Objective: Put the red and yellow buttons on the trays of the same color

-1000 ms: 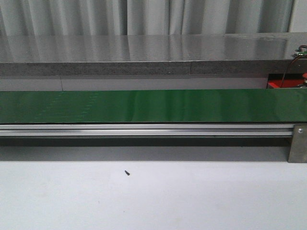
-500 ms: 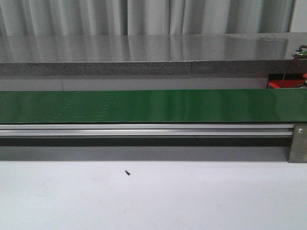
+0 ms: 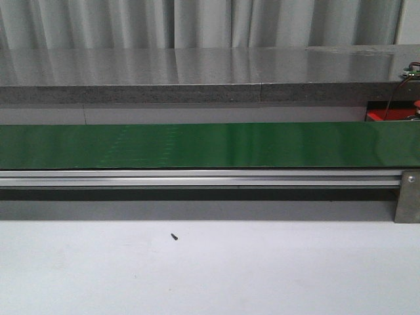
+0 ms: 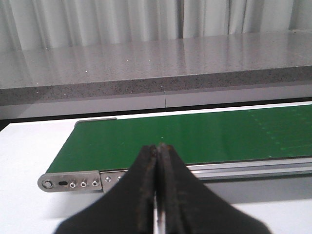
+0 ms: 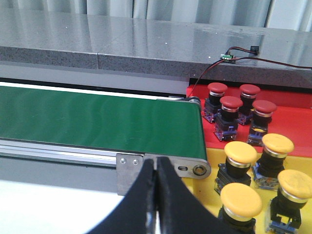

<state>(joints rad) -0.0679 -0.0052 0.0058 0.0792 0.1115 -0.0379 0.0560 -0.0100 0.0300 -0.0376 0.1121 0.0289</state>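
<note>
The left gripper (image 4: 157,148) and the right gripper (image 5: 156,163) were each seen with fingers pressed together, nothing held between them. Beyond the end of the green conveyor belt (image 5: 97,119), 4 red buttons (image 5: 230,103) were stood on the red tray (image 5: 292,117) and 4 yellow buttons (image 5: 240,152) on the yellow tray (image 5: 212,187). A small dark screw (image 3: 174,236) was seen lying on the white table (image 3: 262,269).

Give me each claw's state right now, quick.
Left claw: closed, holding nothing, poised near the end of the green belt.
Right claw: closed, holding nothing, beside the red buttons and yellow buttons.
</note>
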